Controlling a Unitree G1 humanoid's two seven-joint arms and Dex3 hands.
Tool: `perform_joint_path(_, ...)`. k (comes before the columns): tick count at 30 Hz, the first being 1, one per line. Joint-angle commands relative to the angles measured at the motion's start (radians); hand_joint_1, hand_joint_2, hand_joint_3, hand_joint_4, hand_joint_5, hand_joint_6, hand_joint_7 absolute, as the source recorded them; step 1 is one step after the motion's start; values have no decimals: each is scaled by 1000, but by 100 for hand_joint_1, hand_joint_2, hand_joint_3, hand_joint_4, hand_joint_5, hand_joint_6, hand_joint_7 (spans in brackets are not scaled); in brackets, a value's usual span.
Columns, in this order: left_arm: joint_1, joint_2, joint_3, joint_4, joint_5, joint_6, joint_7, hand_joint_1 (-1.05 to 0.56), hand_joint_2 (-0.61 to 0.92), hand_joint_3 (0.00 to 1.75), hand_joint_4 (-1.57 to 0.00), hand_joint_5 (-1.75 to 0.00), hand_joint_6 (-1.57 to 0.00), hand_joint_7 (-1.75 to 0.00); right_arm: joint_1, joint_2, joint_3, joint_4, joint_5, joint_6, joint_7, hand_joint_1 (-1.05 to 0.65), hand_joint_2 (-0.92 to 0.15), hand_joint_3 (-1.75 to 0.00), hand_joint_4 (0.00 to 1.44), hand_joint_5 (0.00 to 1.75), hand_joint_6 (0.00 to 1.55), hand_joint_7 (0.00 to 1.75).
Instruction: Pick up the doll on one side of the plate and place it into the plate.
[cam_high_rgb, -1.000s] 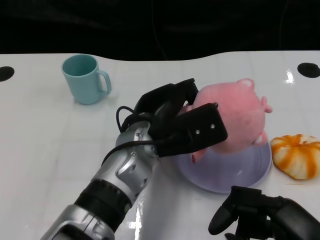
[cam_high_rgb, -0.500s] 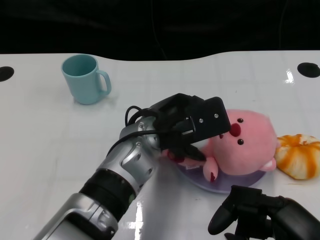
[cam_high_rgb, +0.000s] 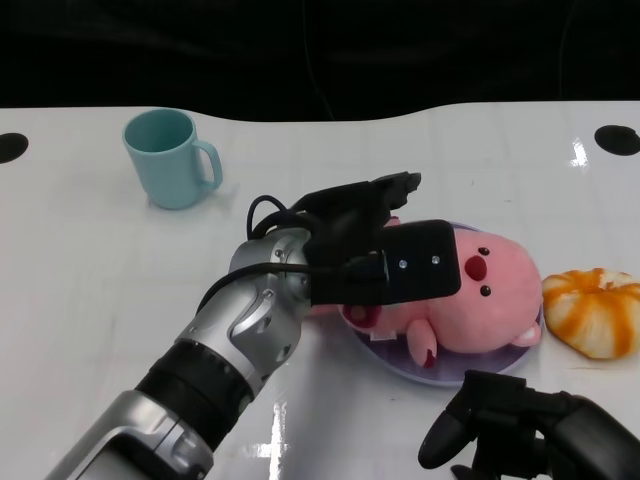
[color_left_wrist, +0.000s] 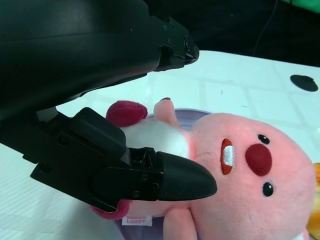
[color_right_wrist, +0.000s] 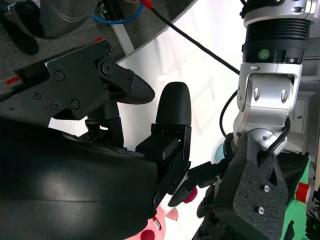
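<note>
Toward the right half of the white table (cam_high_rgb: 90, 300), in the head view: pink doll (cam_high_rgb: 480, 300) lying on its back in the lilac plate (cam_high_rgb: 400, 365), face turned up. Left hand (cam_high_rgb: 375, 255) over the doll's rear half, fingers (cam_high_rgb: 385, 190) spread past its far side, thumb slab (cam_high_rgb: 410, 275) across its near side; grip or mere contact, cannot tell. Teal mug (cam_high_rgb: 172, 157) well apart near the far left corner. Orange-and-white pumpkin toy (cam_high_rgb: 592, 310) just beside the plate's right rim. Right hand (cam_high_rgb: 520, 435) low at the near edge, close to the plate, fingers curled inward, nothing seen in them.

From the left wrist view: doll (color_left_wrist: 235, 175) lying between the upper fingers (color_left_wrist: 170, 47) and the lower fingertip (color_left_wrist: 182, 177), a clear gap above the plush; plate rim (color_left_wrist: 187, 112) showing between the doll's arm and head.

From the right wrist view: right hand (color_right_wrist: 150, 135) with black fingers (color_right_wrist: 172, 107) apart, holding nothing; silver left forearm (color_right_wrist: 265, 95) beyond; sliver of pink doll (color_right_wrist: 165, 217) beneath.
</note>
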Motion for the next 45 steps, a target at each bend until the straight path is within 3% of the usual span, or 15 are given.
perform_joint_path(1,43,27,26,-67,-18,-19,11,-101,92,54,0,0,-2,-1,3,-10,-22,-5,13,-1,4,-14,-68,-91,61,165,55,128)
perform_joint_path(10,211,135,88,-379,-83,-42,-63,-93,92,47,-12,-8,-10,-6,-3,-7,-36,7,20,-5,15,-15,-68,-91,60,167,54,129)
perform_joint_path(13,301,171,132,-508,-119,-49,-72,-79,92,34,-18,-18,-17,-9,-11,-11,-42,12,21,-1,19,-16,-68,-91,60,167,54,129)
perform_joint_path(15,350,181,156,-568,-149,-54,-74,-72,92,28,-6,-52,-21,-11,-13,-11,-43,17,23,-3,20,-16,-68,-91,60,167,54,129)
perform_joint_path(20,451,193,207,-678,-214,-73,-67,-62,92,21,-2,-81,-28,-14,-14,-13,-40,27,19,-11,21,-15,-67,-92,61,167,55,130)
perform_joint_path(25,571,175,276,-782,-308,-106,-41,-44,91,12,-20,-97,-46,-20,-15,-13,-36,32,17,-17,22,-14,-67,-93,61,166,55,130)
perform_joint_path(28,655,141,324,-819,-390,-152,-15,-31,89,12,-39,-106,-63,-27,-16,-15,-33,31,12,-17,20,-14,-66,-93,61,166,55,130)
perform_joint_path(29,680,134,337,-830,-414,-164,-10,-27,87,18,-48,-108,-68,-31,-16,-15,-33,32,11,-18,20,-14,-66,-93,62,166,55,130)
perform_joint_path(31,729,111,364,-858,-470,-168,-6,-18,61,76,-64,-111,-74,-45,-18,-15,-33,32,12,-17,20,-14,-66,-94,62,166,55,130)
perform_joint_path(33,766,88,381,-889,-527,-142,-8,-12,47,113,-72,-119,-75,-69,-21,-15,-32,32,12,-14,20,-15,-66,-94,62,166,55,130)
perform_joint_path(37,824,70,400,-946,-611,-89,-15,-11,49,128,-80,-139,-78,-112,-24,-12,-28,32,11,-8,17,-15,-66,-94,62,167,55,129)
perform_joint_path(41,875,88,411,-1018,-650,-12,-24,-12,46,136,-84,-151,-83,-124,-27,-13,-21,30,8,-6,16,-15,-66,-94,61,167,55,129)
perform_joint_path(43,907,106,420,-1067,-685,43,-36,-15,41,146,-87,-168,-82,-143,-28,-8,-20,30,10,-2,15,-15,-66,-94,61,167,55,130)
perform_joint_path(45,939,121,436,-1116,-733,100,-46,-16,38,151,-90,-173,-81,-155,-29,-5,-20,31,12,-2,14,-14,-66,-95,61,167,55,130)
